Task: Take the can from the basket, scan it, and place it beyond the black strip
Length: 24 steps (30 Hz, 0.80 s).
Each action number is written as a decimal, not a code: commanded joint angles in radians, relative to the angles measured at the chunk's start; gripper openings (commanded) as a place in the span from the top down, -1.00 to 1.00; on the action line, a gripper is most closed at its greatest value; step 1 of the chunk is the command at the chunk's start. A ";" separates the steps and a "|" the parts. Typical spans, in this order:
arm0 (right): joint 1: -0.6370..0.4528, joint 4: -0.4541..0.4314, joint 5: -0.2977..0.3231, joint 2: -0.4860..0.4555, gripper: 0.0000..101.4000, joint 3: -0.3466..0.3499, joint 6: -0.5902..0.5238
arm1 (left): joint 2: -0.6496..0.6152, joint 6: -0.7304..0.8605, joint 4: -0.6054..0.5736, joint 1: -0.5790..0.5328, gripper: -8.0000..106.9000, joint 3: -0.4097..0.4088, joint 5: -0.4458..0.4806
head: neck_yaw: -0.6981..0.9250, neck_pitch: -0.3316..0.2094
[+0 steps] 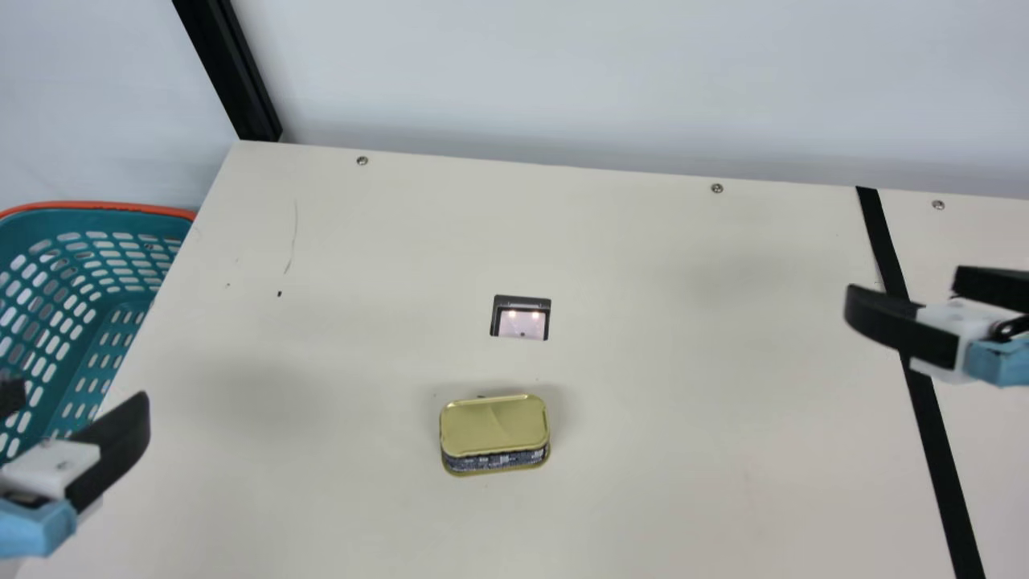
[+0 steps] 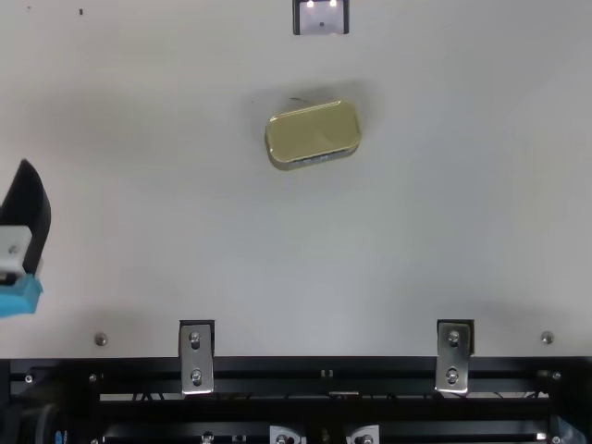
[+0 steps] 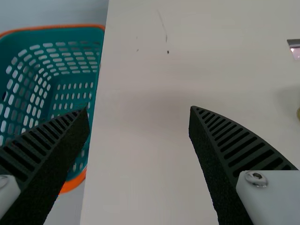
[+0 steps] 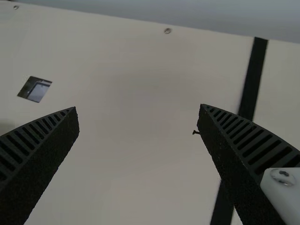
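In the main view my left gripper (image 1: 76,402) is open at the left, beside the basket (image 1: 108,207); in the left wrist view this gripper (image 3: 139,111) has nothing between its fingers. Over the black strip (image 1: 924,418) at the right, my right gripper (image 1: 906,286) stands open, and the right wrist view shows the same gripper (image 4: 138,109) holding nothing. A gold rectangular can (image 1: 494,426) lies flat on the table between the two grippers, apart from both; the top view also shows this can (image 2: 313,131). Just behind it is the scanner window (image 1: 521,322), lit by two small lights.
The cream table (image 1: 683,450) meets a pale wall (image 1: 563,80) at its back edge. A black post (image 1: 233,72) rises at the back left corner. Metal brackets (image 2: 196,356) line the front edge in the top view.
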 commanded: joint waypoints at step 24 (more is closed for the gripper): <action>0.157 -0.012 0.018 0.120 -1.00 0.106 -0.069 | -0.071 -0.116 0.194 -0.037 -0.71 0.180 -0.137 | 0.000 -0.008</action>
